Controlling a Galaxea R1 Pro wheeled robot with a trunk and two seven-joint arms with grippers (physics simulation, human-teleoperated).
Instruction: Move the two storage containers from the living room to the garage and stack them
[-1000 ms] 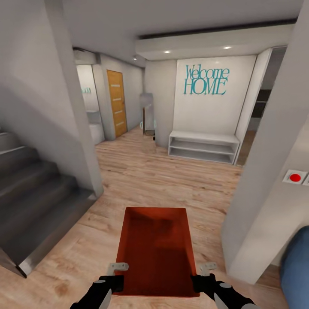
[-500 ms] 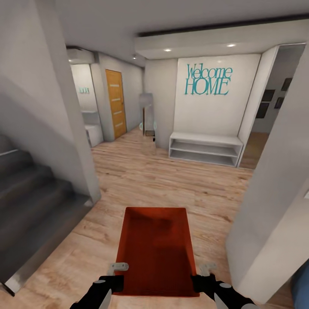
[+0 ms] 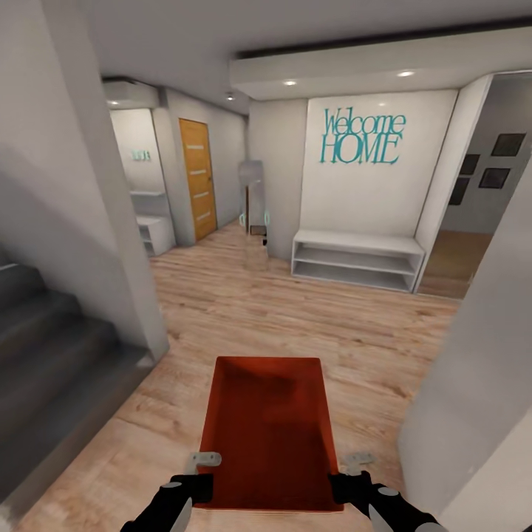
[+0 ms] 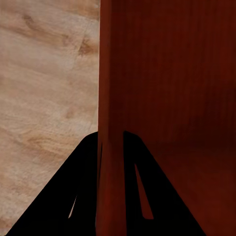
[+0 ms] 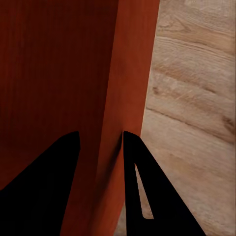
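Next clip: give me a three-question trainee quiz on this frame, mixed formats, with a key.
1. True or false: each end effector clamps a side wall of the bin.
2. Multiple choice: what stands under the "Welcome HOME" lettering? A) a red car B) a white shelf unit C) a sofa
3. Fill in: the floor here is light ____ planking.

Key
1. True: the left end effector straddles one wall, the right end effector the other.
2. B, the white shelf unit.
3. wood
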